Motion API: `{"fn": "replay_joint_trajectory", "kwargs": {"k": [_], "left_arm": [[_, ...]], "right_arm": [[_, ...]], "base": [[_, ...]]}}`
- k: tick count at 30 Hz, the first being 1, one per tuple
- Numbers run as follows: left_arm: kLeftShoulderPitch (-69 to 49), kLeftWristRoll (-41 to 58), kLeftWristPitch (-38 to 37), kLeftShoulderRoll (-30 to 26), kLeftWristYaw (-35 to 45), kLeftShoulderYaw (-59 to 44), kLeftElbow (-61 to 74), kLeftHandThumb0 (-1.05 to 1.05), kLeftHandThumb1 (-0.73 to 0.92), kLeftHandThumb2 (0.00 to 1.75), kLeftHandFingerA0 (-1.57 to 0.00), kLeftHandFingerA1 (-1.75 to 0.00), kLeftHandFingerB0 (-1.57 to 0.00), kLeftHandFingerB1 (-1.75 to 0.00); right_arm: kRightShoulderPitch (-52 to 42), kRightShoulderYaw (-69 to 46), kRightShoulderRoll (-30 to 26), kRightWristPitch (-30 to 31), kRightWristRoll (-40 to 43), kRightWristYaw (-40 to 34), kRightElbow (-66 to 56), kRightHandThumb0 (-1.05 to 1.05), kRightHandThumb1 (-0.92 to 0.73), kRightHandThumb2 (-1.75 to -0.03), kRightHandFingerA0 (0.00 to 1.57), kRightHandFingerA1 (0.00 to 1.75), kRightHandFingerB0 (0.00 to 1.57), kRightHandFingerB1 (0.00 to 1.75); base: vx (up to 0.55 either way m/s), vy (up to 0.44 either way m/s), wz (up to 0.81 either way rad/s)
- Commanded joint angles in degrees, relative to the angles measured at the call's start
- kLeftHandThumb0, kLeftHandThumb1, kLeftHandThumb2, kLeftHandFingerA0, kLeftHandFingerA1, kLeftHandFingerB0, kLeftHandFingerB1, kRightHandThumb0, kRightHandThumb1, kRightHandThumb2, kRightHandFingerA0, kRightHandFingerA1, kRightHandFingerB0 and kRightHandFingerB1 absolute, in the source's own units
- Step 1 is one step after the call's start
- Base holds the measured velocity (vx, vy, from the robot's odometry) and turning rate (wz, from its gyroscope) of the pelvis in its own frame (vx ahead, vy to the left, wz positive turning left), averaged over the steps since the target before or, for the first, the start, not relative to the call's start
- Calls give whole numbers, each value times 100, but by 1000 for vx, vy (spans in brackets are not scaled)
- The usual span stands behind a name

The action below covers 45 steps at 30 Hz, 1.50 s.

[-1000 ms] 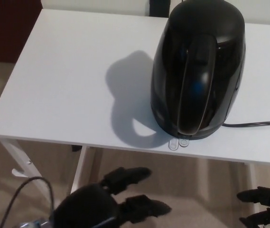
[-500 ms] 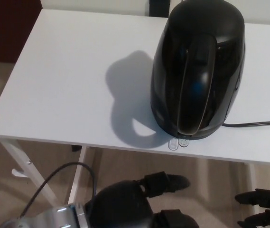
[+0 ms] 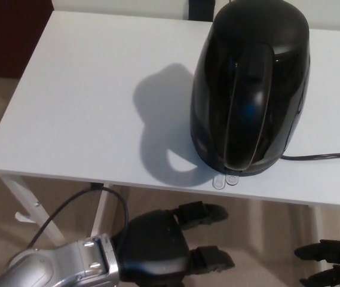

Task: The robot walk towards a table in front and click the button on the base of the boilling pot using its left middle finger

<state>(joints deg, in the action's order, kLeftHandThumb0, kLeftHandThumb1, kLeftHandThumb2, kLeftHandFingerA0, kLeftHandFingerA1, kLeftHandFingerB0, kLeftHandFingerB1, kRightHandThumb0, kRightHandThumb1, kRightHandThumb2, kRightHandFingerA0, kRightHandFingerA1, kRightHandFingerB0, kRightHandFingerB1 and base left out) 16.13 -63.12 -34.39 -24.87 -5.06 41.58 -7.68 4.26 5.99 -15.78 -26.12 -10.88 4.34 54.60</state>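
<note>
The black boiling pot (image 3: 250, 89) is being observed upright on the white desk (image 3: 80, 101), toward the desk's right half, its base sitting just inside the near edge. The button (image 3: 219, 181) is being seen as a small clear tab projecting from the base front, right at the desk's near edge, beside a second similar tab. A black power cord (image 3: 322, 155) is being trailed from the base rightward across the desk. The left hand (image 3: 170, 245) is being held below and in front of the near edge, apart from the desk, its fingers (image 3: 202, 212) spread and holding nothing; the upper finger is being pointed rightward, its tip below the button, with open floor between. The right hand (image 3: 331, 263) is being held low at the lower right corner, fingers apart, nothing held. The desk's left half is being left bare except for the pot's shadow.
</note>
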Motion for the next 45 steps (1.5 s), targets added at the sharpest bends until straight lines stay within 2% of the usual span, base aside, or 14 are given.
{"fn": "replay_joint_trajectory", "kwargs": {"k": [1,11,12,13,14,17,18,20,21,23,32,36,41,45], "left_arm": [[151,-231,126,34,-360,-11,-233,-50,75,63,-33,-35,-26,-29],[354,-287,136,108,-465,-4,-241,-50,75,62,-33,-34,-24,-29],[355,-278,150,96,-402,-10,-191,-57,63,82,-24,-43,-18,-38],[348,-263,165,83,-329,-18,-132,-57,63,82,-24,-43,-18,-38],[330,-226,175,73,-261,-34,-58,-51,75,63,-31,-34,-23,-29],[339,-206,166,50,-253,-34,-33,-50,75,63,-31,-34,-24,-29],[349,-243,168,43,-296,-27,-39,-57,64,82,-25,-43,-20,-39],[358,-254,166,28,-315,-27,-39,-57,64,82,-25,-43,-20,-39],[359,-253,174,27,-308,-31,-31,-50,76,63,-31,-34,-24,-29],[385,-263,183,26,-311,-37,-24,-50,75,63,-32,-34,-24,-29],[429,-250,212,43,-308,-51,16,-50,75,63,-32,-34,-25,-29],[446,-195,208,65,-317,-71,-22,-50,75,63,-32,-34,-24,-29],[526,-154,203,85,-290,-104,-59,-51,77,63,-31,-34,-23,-28],[594,-140,197,100,-275,-117,-117,-51,78,63,-31,-34,-23,-28]], "right_arm": [[38,-30,-70,-193,12,69,120,-63,-57,-58,78,43,72,41],[126,36,-184,-632,-40,141,171,-61,-58,-59,71,41,66,39],[135,44,-189,-649,-61,118,172,-61,-58,-59,73,42,67,40],[137,62,-197,-681,-101,73,167,-61,-58,-59,73,42,67,40],[141,91,-212,-648,-155,30,163,-61,-61,-59,72,41,66,39],[155,122,-231,-628,-202,-14,130,-60,-60,-59,76,42,67,40],[163,101,-229,-574,-157,50,109,-60,-59,-59,73,42,66,40],[174,94,-217,-548,-146,71,106,-60,-59,-59,73,42,66,40],[176,85,-213,-607,-125,92,128,-61,-59,-59,76,42,67,40],[204,73,-205,-627,-93,144,161,-63,-52,-64,75,46,66,43],[207,65,-213,-740,-105,107,164,-56,-60,-59,85,45,77,42],[219,57,-202,-830,-81,148,273,-56,-62,-60,74,42,71,41],[272,11,-190,-712,-67,145,359,-54,-60,-59,82,44,75,42],[270,10,-206,-852,-93,128,346,-57,-61,-60,70,41,64,39]], "base": [[0,0,0],[0,0,0],[0,0,0],[0,0,0],[0,0,0],[0,0,0],[0,0,0],[0,0,0],[0,0,0],[0,0,0],[0,0,0],[0,0,0],[0,0,0],[0,0,0]]}}
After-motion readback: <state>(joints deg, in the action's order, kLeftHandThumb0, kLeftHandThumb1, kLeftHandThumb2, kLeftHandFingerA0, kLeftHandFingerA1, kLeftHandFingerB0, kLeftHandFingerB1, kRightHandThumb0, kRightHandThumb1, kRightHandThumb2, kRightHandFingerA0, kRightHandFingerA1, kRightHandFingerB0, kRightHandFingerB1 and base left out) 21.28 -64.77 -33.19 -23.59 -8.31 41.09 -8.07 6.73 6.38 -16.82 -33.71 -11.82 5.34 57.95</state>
